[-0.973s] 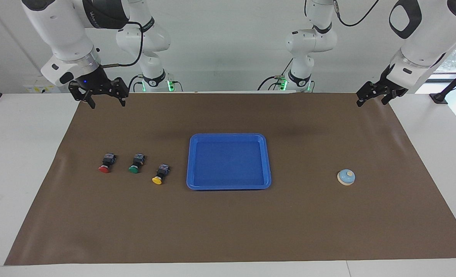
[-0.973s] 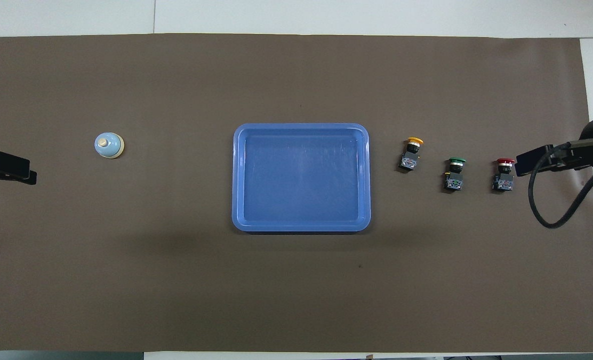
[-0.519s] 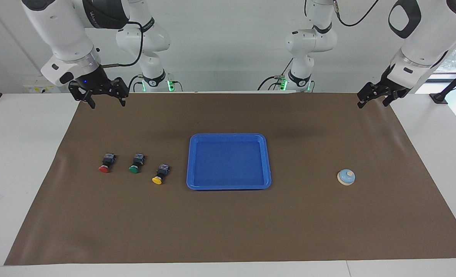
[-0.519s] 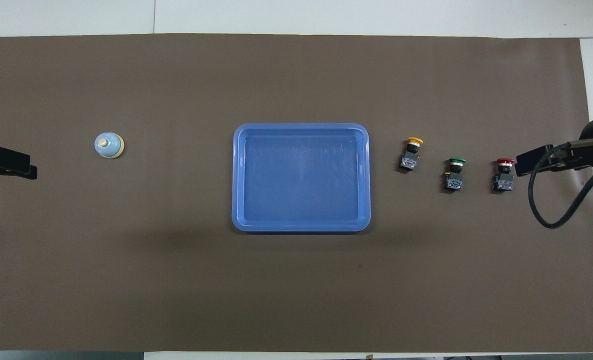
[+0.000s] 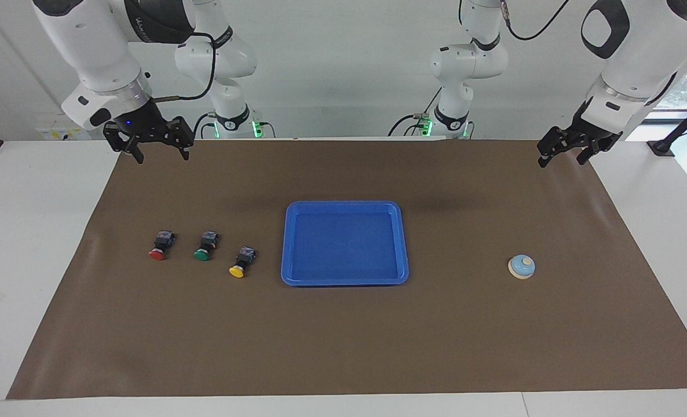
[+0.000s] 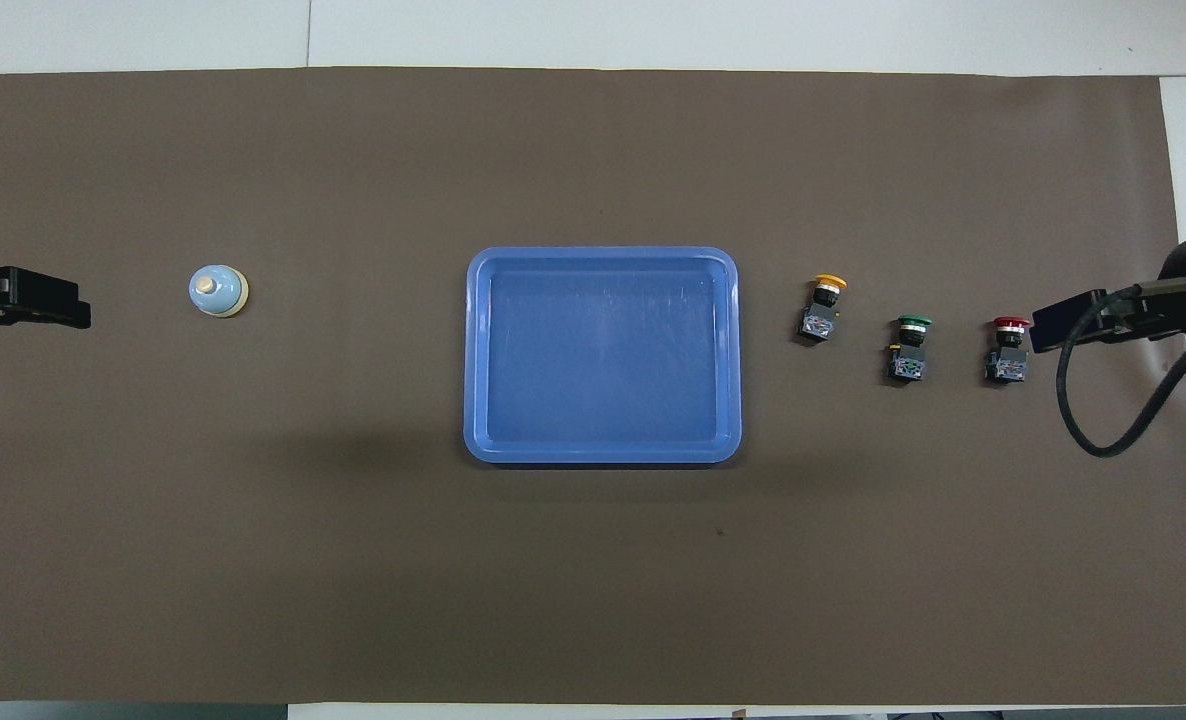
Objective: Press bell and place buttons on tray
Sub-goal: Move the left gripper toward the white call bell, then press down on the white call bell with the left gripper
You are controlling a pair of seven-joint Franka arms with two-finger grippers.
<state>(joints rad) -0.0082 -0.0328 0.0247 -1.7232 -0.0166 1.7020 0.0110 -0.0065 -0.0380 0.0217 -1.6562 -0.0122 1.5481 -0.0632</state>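
The light-blue bell (image 5: 521, 266) stands on the brown mat toward the left arm's end; it also shows in the overhead view (image 6: 218, 291). The blue tray (image 5: 289, 243) lies mid-mat with nothing in it (image 6: 475, 350). The three buttons lie in a row toward the right arm's end: yellow (image 5: 241, 262), green (image 5: 205, 247), red (image 5: 161, 246). My left gripper (image 5: 561, 161) is open and raised over the mat's edge at the left arm's end. My right gripper (image 5: 161, 155) is open and raised over the middle of the mat's edge at the right arm's end.
The brown mat (image 5: 343, 341) covers most of the white table. In the overhead view the right gripper's body (image 6: 1063, 320) and its black cable (image 6: 1103, 400) overlap the spot beside the red button (image 6: 1007, 350). The left gripper (image 6: 43, 300) shows at that view's edge.
The left gripper has moved a little out over the mat toward the bell's side. The right arm has not moved. Bell, tray and buttons are where they were.
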